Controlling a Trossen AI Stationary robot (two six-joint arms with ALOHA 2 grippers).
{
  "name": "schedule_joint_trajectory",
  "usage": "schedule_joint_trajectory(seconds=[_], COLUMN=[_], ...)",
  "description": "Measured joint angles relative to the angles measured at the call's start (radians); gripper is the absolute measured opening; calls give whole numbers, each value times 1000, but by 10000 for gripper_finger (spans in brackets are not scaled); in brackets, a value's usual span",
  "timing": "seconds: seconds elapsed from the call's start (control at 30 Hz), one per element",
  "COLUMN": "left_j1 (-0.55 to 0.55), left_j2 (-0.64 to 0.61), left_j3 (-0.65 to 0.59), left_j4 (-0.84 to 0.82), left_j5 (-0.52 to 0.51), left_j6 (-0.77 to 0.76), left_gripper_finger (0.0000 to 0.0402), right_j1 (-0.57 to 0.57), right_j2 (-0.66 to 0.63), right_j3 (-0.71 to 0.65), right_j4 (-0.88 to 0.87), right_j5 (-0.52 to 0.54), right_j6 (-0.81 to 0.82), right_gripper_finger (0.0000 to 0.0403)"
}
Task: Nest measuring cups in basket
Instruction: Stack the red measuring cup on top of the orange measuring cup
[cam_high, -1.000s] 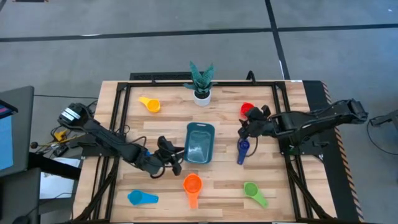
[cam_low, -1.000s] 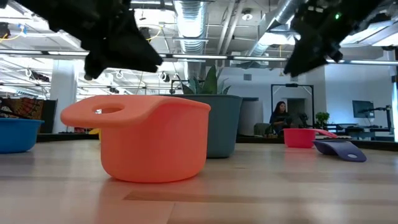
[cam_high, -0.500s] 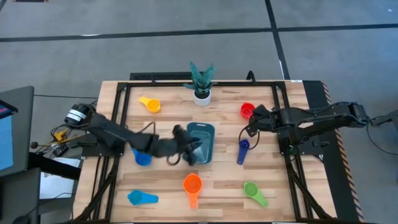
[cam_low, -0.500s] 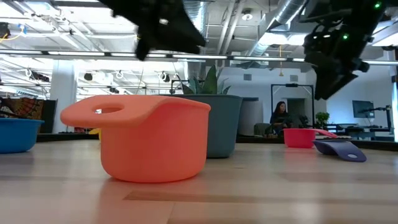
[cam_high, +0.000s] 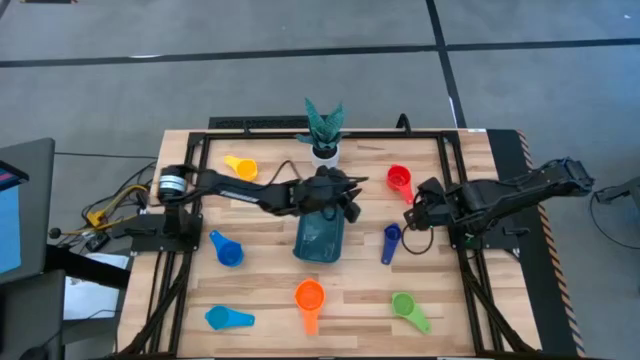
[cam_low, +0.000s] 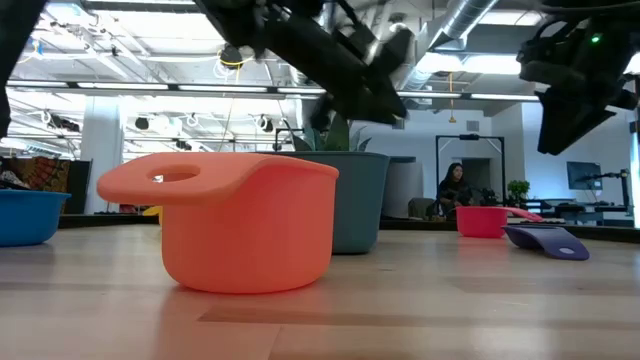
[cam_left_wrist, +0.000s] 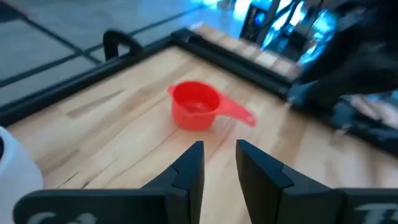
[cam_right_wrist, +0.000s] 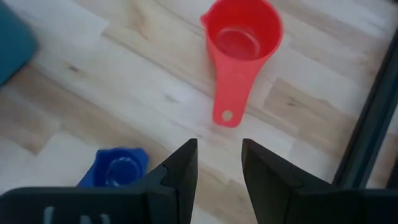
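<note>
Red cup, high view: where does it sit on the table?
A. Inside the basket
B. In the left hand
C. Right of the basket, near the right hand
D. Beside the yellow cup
C: the red cup lies on bare wood right of the basket, close to the right hand.

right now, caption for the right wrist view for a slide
Right gripper open above bare wood between the red cup and dark blue cup.

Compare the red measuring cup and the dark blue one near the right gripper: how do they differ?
The red measuring cup has a clearly wider bowl than the dark blue measuring cup. In the high view the red one lies nearer the table's far edge, the dark blue one closer to the basket. Both sit upright, apart from each other and outside the basket, with the right gripper empty above them.
</note>
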Motion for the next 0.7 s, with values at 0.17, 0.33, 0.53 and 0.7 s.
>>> schedule_joint_trajectory(seconds=[0.17, 0.33, 0.53, 0.7], left_j1=[52, 109, 125, 125], left_j2=[174, 382, 606, 716], left_j3=[209, 488, 802, 959], left_j4=[24, -15, -162, -296], left_j5=[-6, 11, 70, 70], left_j6=[-9, -85, -85, -67], left_gripper_finger=[83, 83, 83, 83], right_j1=[73, 104, 162, 200], right_j2=[-40, -61, -63, -62], right_j3=[1, 0, 0, 0], right_j4=[-46, -144, -188, -190], right_j5=[22, 50, 50, 52], right_j6=[88, 191, 258, 282], right_gripper_finger=[158, 164, 170, 171])
